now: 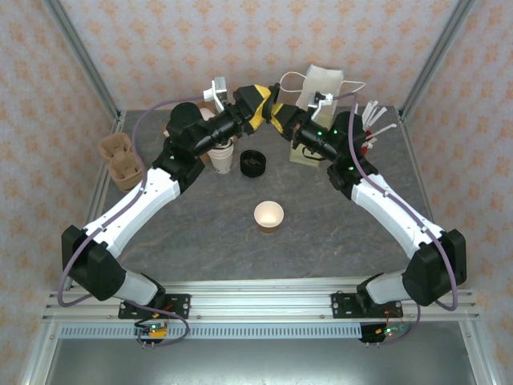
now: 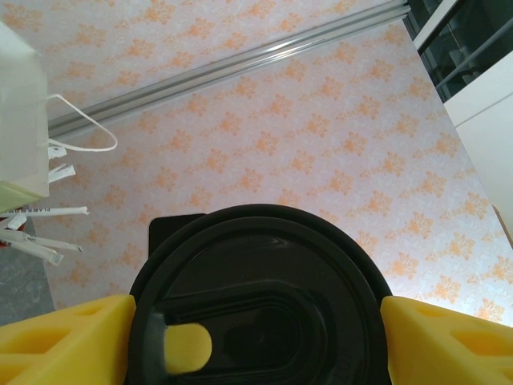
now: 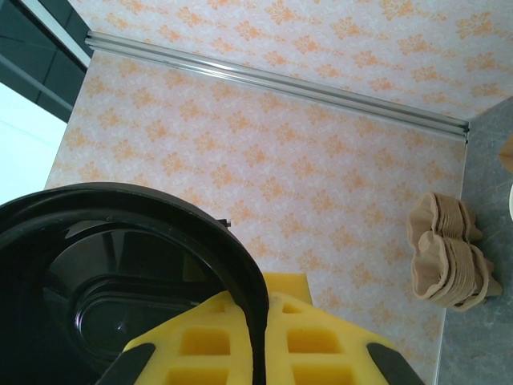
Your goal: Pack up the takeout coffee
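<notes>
Your right gripper (image 3: 258, 303) is pinched tight on the edge of a black lid (image 3: 120, 265). The rim runs right between its two yellow fingers. Your left gripper (image 2: 256, 313) has its fingers far apart, one on each side of that same lid, right up against its edges. You can't tell if they squeeze it or just sit beside it. The two grippers meet up in the air at the back of the table (image 1: 200, 241), just in front of the paper bag (image 1: 322, 87), which stands upright.

The coffee cup (image 1: 268, 216) sits by itself in the middle of the table, well apart from both grippers. Its top is open and you can see inside. Farther back, near your left arm, stands a stack of cups (image 1: 222, 157). The spare lids (image 1: 253, 163) lie just beside the stack. The brown cup trays (image 1: 120, 158) lie at the left edge of the table. The white sticks (image 1: 375, 120) poke up to the right of the bag.
</notes>
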### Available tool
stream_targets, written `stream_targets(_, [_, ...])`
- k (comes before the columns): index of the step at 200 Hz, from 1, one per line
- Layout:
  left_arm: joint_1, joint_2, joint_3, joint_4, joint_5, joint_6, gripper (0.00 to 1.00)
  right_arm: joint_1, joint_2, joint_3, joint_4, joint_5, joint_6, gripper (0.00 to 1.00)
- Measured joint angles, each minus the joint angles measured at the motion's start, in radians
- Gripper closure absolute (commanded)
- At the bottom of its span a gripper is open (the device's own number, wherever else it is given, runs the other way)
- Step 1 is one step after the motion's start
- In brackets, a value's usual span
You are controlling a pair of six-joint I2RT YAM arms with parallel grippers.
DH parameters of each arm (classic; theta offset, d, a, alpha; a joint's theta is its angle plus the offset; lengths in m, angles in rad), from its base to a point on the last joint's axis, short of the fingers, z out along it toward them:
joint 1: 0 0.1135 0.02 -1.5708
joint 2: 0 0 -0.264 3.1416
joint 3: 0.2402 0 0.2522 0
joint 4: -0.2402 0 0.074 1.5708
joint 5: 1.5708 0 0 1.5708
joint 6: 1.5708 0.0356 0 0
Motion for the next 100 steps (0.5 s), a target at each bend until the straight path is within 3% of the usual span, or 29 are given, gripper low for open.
stream_targets(60, [0.0,0.002,0.0,-0.001,-0.004,-0.005,0.33,0.0,0.002,0.0,-0.001,0.013,0.0,0.83])
stream_targets(100, [0.0,-0.001,0.0,-0.024,-0.012,0.009,0.36,0.002,0.001,-0.001,-0.025,0.017,-0.014,0.68])
